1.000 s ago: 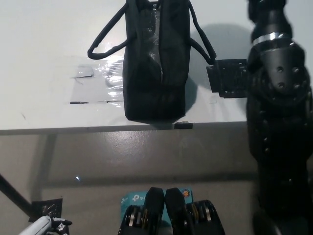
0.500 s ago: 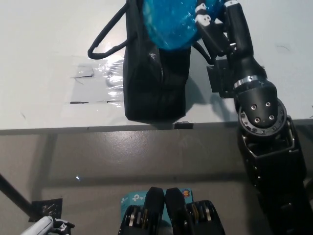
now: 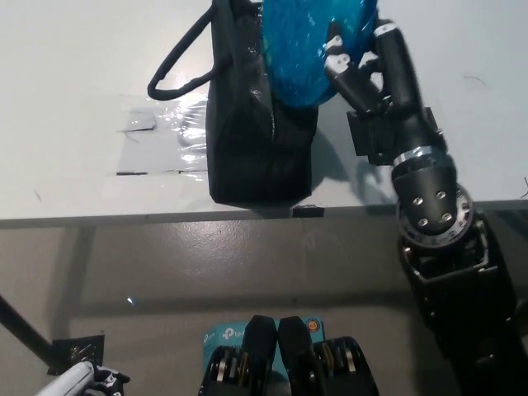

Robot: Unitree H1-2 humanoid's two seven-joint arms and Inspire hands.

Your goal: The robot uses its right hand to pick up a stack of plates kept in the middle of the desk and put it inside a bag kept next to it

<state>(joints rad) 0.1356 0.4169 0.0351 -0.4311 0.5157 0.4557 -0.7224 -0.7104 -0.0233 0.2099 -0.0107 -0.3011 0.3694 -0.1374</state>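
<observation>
The right hand (image 3: 351, 62) grips the blue plates (image 3: 309, 45), held above the open black bag (image 3: 260, 140) just left of it on the bench (image 3: 74, 74).

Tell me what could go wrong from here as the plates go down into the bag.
1. The blue plates look wider than the black bag's narrow mouth, so they may catch on its rim and push the soft sides shut.
2. The bag stands close to the desk edge; a downward shove could tip or slide it off.
3. The right robot hand holds the stack from one side only, so plates could slip out.
The left robot hand rests low, unable to steady the bag.
</observation>
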